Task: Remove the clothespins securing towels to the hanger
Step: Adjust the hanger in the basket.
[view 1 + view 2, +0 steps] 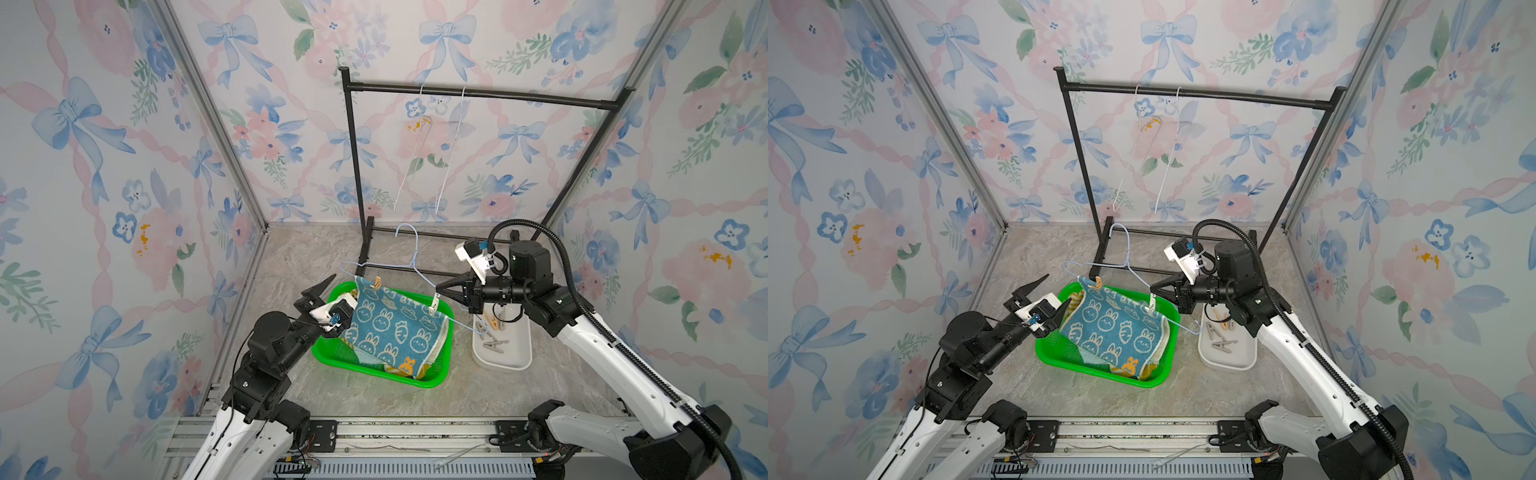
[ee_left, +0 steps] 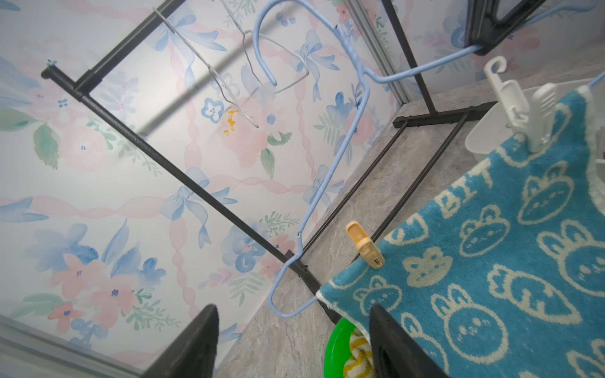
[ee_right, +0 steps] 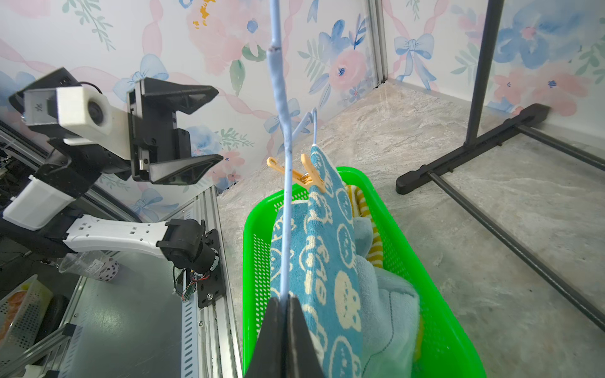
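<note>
The hanger [image 3: 282, 98] is clamped in the closed right gripper [image 3: 284, 299]; the left gripper [image 3: 220, 124] (jaws apart) is held near the tan clothespin [image 2: 365, 245]

Both arms white-shelled, black-jointed — right arm [image 1: 602, 365] carries ribbed black cable [image 1: 566, 266].

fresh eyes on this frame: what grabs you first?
The blue bunny towel stands out first. It is pinned to a pale blue wire hanger by a tan clothespin and a white clothespin, and drapes into the green basket at mid-table. The right gripper is shut on the hanger wire, while the left gripper stands open by the towel's tan-pin end. A white tray under the right arm holds loose pins.
</note>
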